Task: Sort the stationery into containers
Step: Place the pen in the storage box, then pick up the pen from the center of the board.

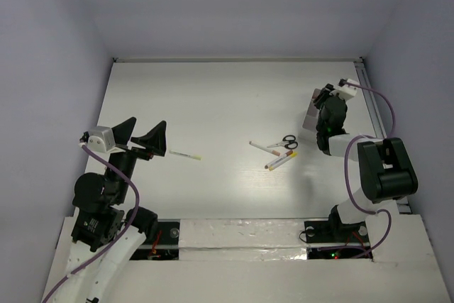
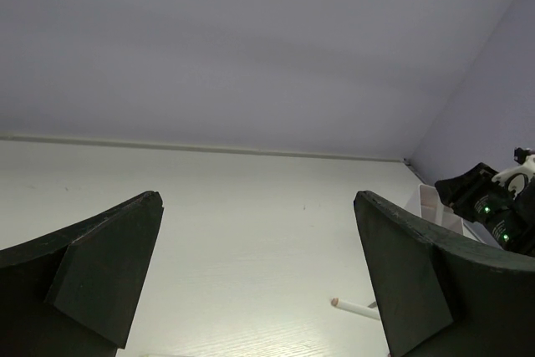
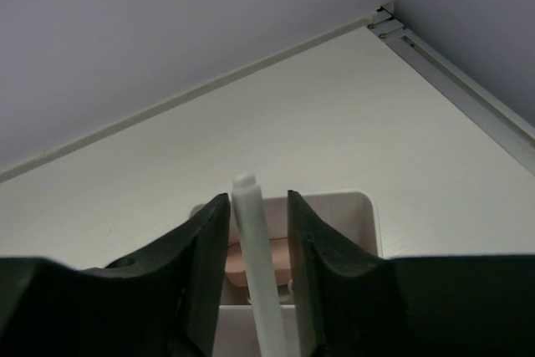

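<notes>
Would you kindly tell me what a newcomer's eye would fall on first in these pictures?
The right tool, at the far right of the table, has its fingers open around a white pen over the white container. The left tool hangs wide open at the left, beside a yellow-tipped stick. Between the two arms lie black-handled scissors and loose pens.

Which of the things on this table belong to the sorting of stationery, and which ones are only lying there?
Belong to the job:
- white pen between the fingers of the right gripper
- white cup below it
- scissors
- upper loose pen
- lower loose pen
- thin stick

Not the job (fixtures only):
- side rail
- table
</notes>
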Controlling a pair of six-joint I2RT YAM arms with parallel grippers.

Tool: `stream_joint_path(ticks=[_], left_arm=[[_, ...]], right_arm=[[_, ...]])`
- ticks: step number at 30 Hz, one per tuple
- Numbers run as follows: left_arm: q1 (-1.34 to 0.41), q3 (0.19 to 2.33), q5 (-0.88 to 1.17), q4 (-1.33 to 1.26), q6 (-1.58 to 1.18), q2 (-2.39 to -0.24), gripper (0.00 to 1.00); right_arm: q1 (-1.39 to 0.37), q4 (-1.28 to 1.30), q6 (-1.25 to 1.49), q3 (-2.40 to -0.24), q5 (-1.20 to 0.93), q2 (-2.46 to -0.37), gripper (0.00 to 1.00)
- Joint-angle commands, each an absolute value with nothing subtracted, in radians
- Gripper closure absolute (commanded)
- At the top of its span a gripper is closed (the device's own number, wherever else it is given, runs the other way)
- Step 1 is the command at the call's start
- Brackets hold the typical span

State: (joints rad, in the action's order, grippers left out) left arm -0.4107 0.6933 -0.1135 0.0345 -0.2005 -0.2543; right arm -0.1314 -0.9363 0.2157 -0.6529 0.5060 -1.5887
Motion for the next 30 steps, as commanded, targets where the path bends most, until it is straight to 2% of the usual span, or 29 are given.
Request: stream_joint_path(ticks=[1,10,12,13,14,15,17,21,25,27,28,30], left_arm=[[-0.407,0.684,-0.107,-0.009,-0.201,-0.253,0.01],[-0.407,0.684,-0.107,-0.011,-0.202,-0.258,0.01],[-0.407,0.686,-0.107,-0.014,-0.202,-0.259,0.01],[-0.407,0.686,-0.109,-0.012,-0.204,-0.261,0.01],[-0.397,0.686,-0.109,-0.012,-0.204,-0.264,0.01],[-0.397,0.686,-0.109,-0.012,-0.204,-0.264,0.01],[-0.397,0.687,-0.110,-0.012,-0.204,-0.265,0.01],[-0.371,0.690,-0.132,-0.011,-0.209,-0.250,0.01],[-0.356,0.695,-0.187,-0.003,-0.216,-0.247,0.01],[-0.356,0.693,-0.189,-0.003,-0.216,-0.247,0.01],[-0.356,0.695,-0.183,-0.003,-0.218,-0.247,0.01],[-0.356,0.693,-0.175,-0.003,-0.218,-0.247,0.01]], right_arm=[[-0.129,-1.012,0.216,-0.644,0.500,-1.548,0.54],[-0.152,-0.910,0.250,-0.641,0.358,-1.436,0.53],[-0.162,-0.814,0.249,-0.687,0.183,-1.422,0.57],[-0.176,-0.777,0.247,-0.713,0.108,-1.425,0.63],[-0.187,-0.682,0.236,-0.782,-0.063,-1.454,0.65],[-0.204,-0.619,0.236,-0.828,-0.139,-1.477,0.67],[-0.303,-0.505,0.169,-0.918,-0.251,-1.528,0.69],[-0.534,-0.277,0.031,-1.104,-0.278,-1.670,0.70],[-0.705,-0.187,-0.055,-1.245,-0.316,-1.830,0.63],[-0.785,-0.102,-0.080,-1.353,-0.318,-1.928,0.53],[-0.810,-0.071,-0.109,-1.389,-0.314,-1.957,0.39],[-0.854,0.021,-0.136,-1.500,-0.301,-2.041,0.28]])
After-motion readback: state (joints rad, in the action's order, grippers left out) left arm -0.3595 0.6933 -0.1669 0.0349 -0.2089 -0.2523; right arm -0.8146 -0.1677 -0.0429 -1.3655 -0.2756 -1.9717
